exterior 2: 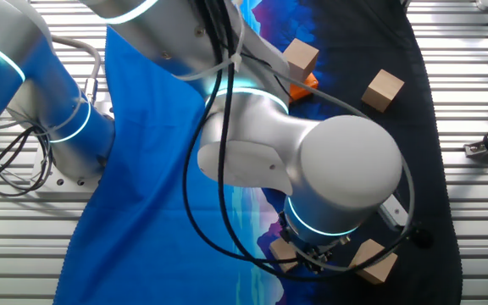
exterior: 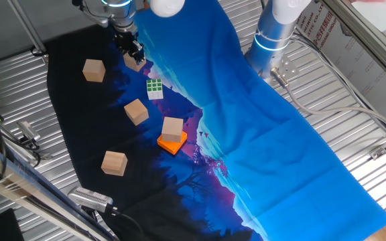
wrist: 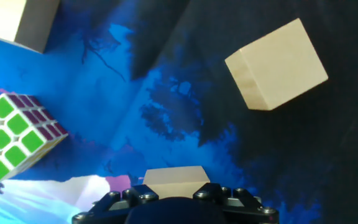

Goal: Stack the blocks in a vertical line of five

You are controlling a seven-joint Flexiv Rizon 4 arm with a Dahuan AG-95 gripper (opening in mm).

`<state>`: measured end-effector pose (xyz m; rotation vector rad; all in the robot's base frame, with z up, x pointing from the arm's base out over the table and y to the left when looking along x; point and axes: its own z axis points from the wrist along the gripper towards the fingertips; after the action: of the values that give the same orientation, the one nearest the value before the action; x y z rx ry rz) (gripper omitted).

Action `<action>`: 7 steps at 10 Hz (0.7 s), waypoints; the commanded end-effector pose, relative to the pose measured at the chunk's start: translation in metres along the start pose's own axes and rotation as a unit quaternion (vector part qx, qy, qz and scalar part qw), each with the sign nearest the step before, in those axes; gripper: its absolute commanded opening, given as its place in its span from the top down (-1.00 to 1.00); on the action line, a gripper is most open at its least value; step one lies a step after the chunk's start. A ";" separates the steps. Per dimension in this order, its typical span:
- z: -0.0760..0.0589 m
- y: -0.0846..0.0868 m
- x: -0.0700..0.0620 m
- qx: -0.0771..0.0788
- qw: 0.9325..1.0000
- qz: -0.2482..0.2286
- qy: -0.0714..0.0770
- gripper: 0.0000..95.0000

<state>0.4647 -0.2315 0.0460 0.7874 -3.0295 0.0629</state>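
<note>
My gripper (exterior: 132, 52) is at the back left of the cloth, shut on a tan wooden block (exterior: 135, 62). In the hand view the gripper (wrist: 176, 188) has that block (wrist: 176, 176) between its fingers, low over the cloth. Another block (exterior: 94, 70) lies to its left and shows in the hand view (wrist: 276, 64). A third block (exterior: 137, 112) lies mid-cloth. A fourth (exterior: 173, 128) sits on the flat orange square (exterior: 171, 143). A fifth (exterior: 114, 163) lies near the front. None are stacked on each other.
A green-and-white puzzle cube (exterior: 155, 88) lies just right of the gripper and shows in the hand view (wrist: 14, 137). The black and blue cloth (exterior: 260, 134) covers the ribbed metal table (exterior: 19, 94). The arm's base (exterior: 273, 33) stands at the back right. Tools (exterior: 89, 197) lie at the front left.
</note>
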 end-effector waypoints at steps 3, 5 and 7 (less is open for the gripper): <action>-0.025 0.003 -0.008 0.002 0.999 0.043 -0.002 1.00; -0.040 0.000 -0.020 -0.002 0.998 0.062 -0.003 1.00; -0.055 -0.002 -0.043 -0.017 0.995 0.098 -0.008 1.00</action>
<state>0.4993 -0.2127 0.0945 0.5220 -3.0977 0.0241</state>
